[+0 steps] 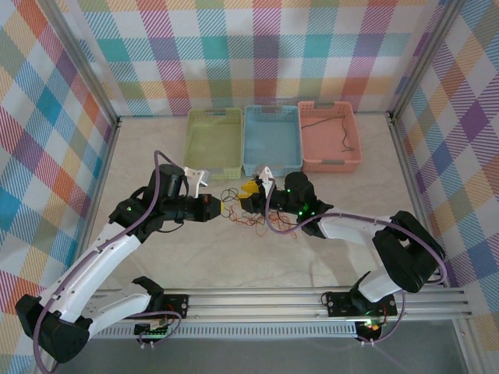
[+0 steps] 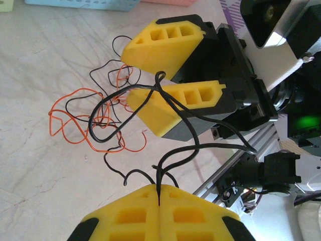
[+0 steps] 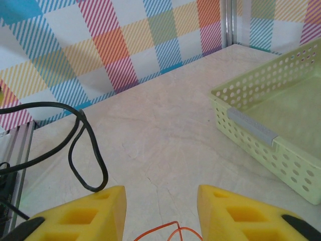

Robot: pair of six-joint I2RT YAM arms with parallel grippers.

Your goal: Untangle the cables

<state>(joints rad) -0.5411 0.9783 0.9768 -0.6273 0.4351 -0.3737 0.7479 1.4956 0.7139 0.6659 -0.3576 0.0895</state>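
While the left end effector (image 2: pixel 158 193) pinches cables (image 2: pixel 157 173), the right end effector (image 3: pixel 160 192) looks spread.

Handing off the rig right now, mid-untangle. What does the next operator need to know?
Left gripper: shut on a black cable that runs out of the tangle.
Right gripper: jaws apart, nothing pinched; an orange wire lies under the gap.
Things: the tangle of black and orange strands sits on the table between the two grippers.
Done: one separate cable lies in the pink basket.
Left: the remaining strands are still knotted; likely pull the black one free first.
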